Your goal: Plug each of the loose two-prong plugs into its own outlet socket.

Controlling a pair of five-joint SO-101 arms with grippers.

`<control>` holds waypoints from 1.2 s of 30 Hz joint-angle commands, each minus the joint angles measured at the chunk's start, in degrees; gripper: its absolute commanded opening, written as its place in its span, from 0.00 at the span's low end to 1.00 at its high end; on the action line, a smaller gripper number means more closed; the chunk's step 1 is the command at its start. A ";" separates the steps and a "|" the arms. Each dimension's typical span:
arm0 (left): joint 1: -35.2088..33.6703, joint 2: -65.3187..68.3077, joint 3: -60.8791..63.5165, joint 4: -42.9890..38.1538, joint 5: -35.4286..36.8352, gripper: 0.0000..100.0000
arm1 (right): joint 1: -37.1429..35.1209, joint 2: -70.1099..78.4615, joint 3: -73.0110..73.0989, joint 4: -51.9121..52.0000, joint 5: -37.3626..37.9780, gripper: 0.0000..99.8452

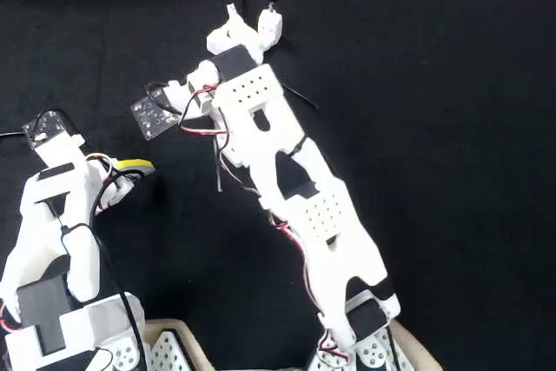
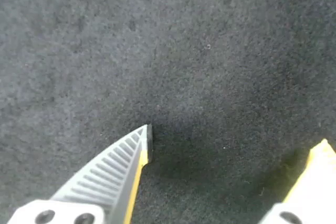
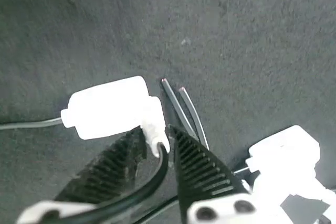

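Right arm (image 1: 287,171): mine, stretched long across the black surface (image 1: 452,128), wrist near its far edge. Right jaws: closed on a white two-prong plug (image 3: 107,107), pinched at its cord end; the white body poked out past my tips, low over the surface, cord (image 3: 26,124) trailing off. Second white connector (image 3: 283,156): lay near the plug, not touching it. Left arm (image 1: 52,223): mine, folded back near its base. Left jaws: stood wide open over bare surface
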 commanded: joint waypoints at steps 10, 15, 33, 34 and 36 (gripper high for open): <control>0.48 -2.02 -0.40 -0.26 0.26 0.45 | -0.62 -0.48 -2.15 2.64 0.44 0.01; 0.48 -2.02 -0.40 -0.26 0.26 0.45 | -0.44 -0.40 -2.24 2.46 0.44 0.01; 0.48 -2.02 -0.48 -0.26 0.26 0.45 | -0.70 3.56 -2.68 2.46 0.35 0.01; 0.48 -2.02 -0.48 -0.26 0.26 0.45 | -0.70 3.65 -2.59 2.90 0.35 0.01; 0.48 -2.02 -0.48 -0.26 0.26 0.45 | -0.62 4.00 -2.15 2.99 0.35 0.01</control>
